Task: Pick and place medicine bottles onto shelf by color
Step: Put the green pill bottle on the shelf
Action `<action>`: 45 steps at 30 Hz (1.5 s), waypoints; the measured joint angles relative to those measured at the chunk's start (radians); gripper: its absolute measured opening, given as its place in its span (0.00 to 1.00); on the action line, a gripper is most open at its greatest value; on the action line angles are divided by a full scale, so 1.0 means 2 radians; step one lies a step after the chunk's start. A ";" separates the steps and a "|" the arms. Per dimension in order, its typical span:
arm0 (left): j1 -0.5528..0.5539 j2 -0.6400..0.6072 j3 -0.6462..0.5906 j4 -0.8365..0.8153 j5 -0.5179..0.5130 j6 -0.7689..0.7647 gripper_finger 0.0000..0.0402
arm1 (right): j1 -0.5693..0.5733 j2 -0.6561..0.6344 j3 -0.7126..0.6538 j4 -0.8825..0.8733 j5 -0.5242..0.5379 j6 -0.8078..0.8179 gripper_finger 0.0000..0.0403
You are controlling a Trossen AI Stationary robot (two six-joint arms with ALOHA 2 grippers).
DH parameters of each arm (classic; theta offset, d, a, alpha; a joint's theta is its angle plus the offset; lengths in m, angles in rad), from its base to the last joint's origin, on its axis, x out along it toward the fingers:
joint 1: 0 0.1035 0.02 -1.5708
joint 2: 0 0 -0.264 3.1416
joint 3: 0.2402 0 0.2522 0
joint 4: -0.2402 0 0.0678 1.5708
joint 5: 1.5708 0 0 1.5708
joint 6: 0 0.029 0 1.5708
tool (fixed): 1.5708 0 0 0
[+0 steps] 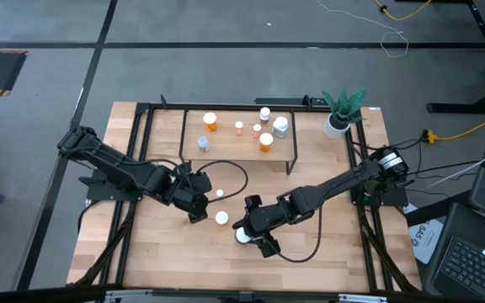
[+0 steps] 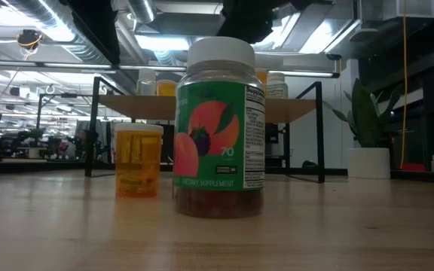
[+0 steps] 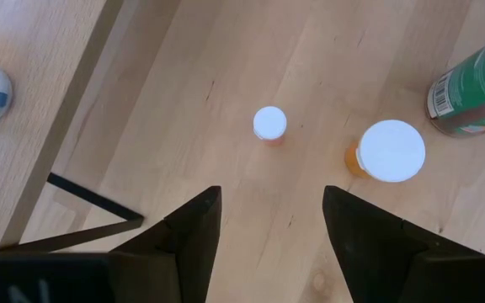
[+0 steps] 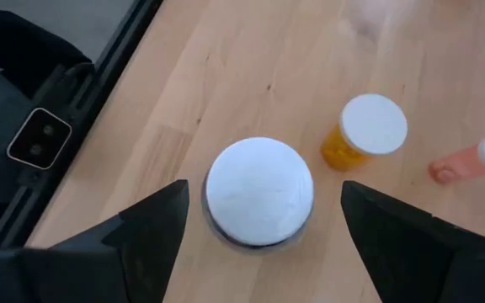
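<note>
While over table in front of shelf | right gripper [image 4: 259,215] open, fingers straddling big green-label bottle [image 4: 259,194] | left gripper [image 3: 272,219] open, near two small orange bottles [image 3: 269,124]

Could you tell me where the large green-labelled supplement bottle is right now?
In the high view, the green-labelled bottle stands on the table in front of the shelf, directly beneath the right hand, beside an orange bottle.

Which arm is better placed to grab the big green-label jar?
Right, likely. The right gripper hangs open directly over the green-label jar, a finger either side of its cap. The left gripper is open too but faces the small orange bottle.
</note>
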 joint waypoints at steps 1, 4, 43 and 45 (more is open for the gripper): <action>0.000 0.000 0.000 0.000 0.000 0.000 0.51 | 0.000 0.002 0.000 0.001 0.000 0.000 0.78; 0.000 0.000 0.000 0.000 0.000 0.000 0.51 | 0.002 0.012 0.000 0.003 0.000 0.005 0.78; 0.000 0.000 0.000 0.002 -0.011 0.000 0.51 | 0.000 0.041 0.166 -0.326 0.161 0.036 0.58; 0.000 0.000 0.000 0.001 -0.011 0.000 0.51 | 0.000 0.041 0.191 -0.371 0.161 0.042 0.58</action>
